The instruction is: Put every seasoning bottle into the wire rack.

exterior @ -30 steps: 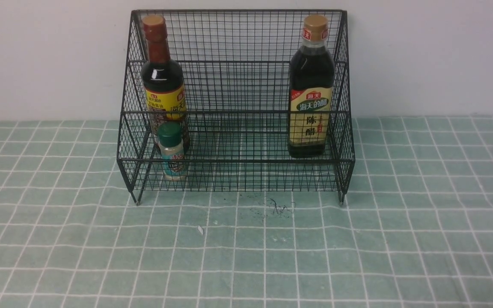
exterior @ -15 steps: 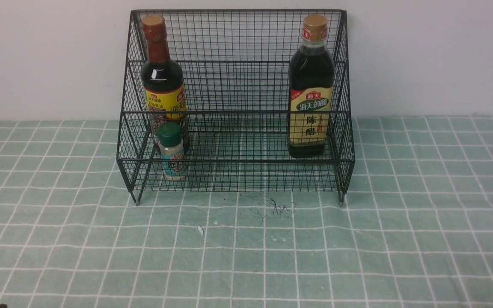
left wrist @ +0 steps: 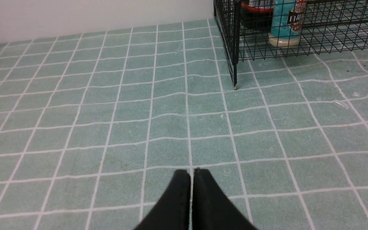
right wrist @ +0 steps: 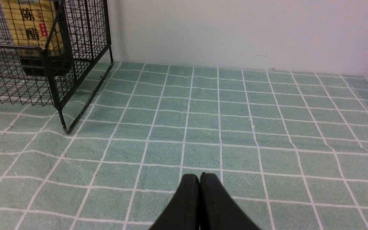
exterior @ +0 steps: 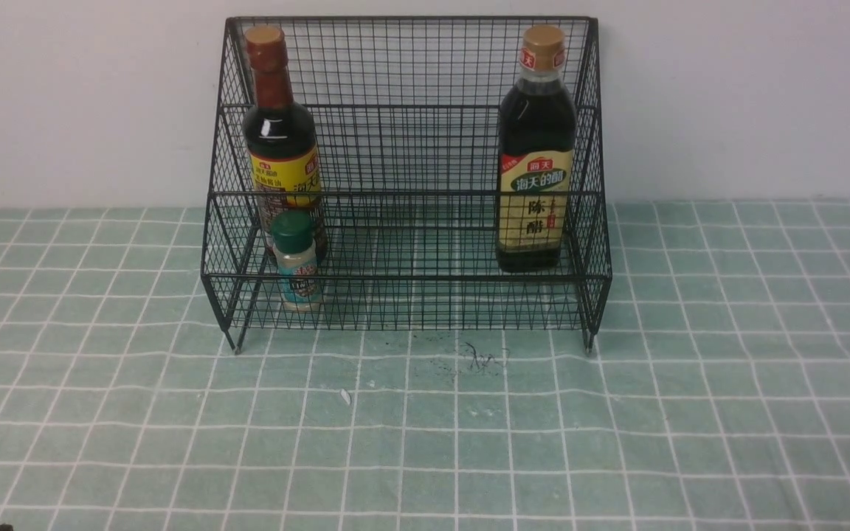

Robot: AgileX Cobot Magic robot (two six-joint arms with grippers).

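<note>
The front view takes in the whole black wire rack (exterior: 406, 177), standing at the far side of the table against the wall, with all three seasoning bottles inside it: the red-necked bottle (exterior: 280, 140) with the yellow label upright on the bottom shelf at the left end, the tan-capped bottle (exterior: 536, 151) with the beige label upright on the bottom shelf at the right end, and the green-capped shaker (exterior: 296, 259) upright at the front of the same shelf, just in front of the red-necked bottle. Neither gripper is clear in that view; only a small dark scrap shows at the near left corner. The left wrist view supplies what the front view lacks: the left gripper (left wrist: 191, 172) low over bare cloth, well apart from the rack, its two black fingers pressed together with nothing between them, and beyond it the rack's left front leg and the shaker's base. The right wrist view shows the right gripper (right wrist: 200, 177) likewise with fingers pressed together and empty, near the cloth and well off to the right of the rack, with the beige label visible through the mesh. The tablecloth (exterior: 617, 413) is pale green with a white grid, slightly rippled, carrying dark scribbled marks (exterior: 480, 355) just in front of the rack and a small white fleck (exterior: 346, 397) nearer. A plain white wall (exterior: 727, 96) closes the far side.
</note>
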